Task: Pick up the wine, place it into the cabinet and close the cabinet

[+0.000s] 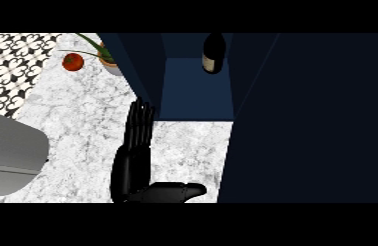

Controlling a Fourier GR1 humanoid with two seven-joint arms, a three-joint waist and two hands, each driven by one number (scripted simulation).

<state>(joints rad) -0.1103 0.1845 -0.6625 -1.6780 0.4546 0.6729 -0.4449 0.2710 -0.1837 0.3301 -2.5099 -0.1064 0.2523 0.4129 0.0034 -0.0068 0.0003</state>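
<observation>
Left hand (127,177) lay flat over the marble counter (184,145), fingers straight and close together, thumb splayed to the right, holding nothing. Its fingertips (140,110) reached the lower edge of the cabinet's left side wall; whether they touched it could not be told. The wine (212,52) stood inside the open cabinet (196,90), toward its back, well apart from the hand. The door (310,115) stood wide open.

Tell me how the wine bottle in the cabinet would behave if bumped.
The wine bottle is tall and narrow, so it would probably tip easily. Its round body would likely roll once down. It looks like glass, so likely breakable.
</observation>
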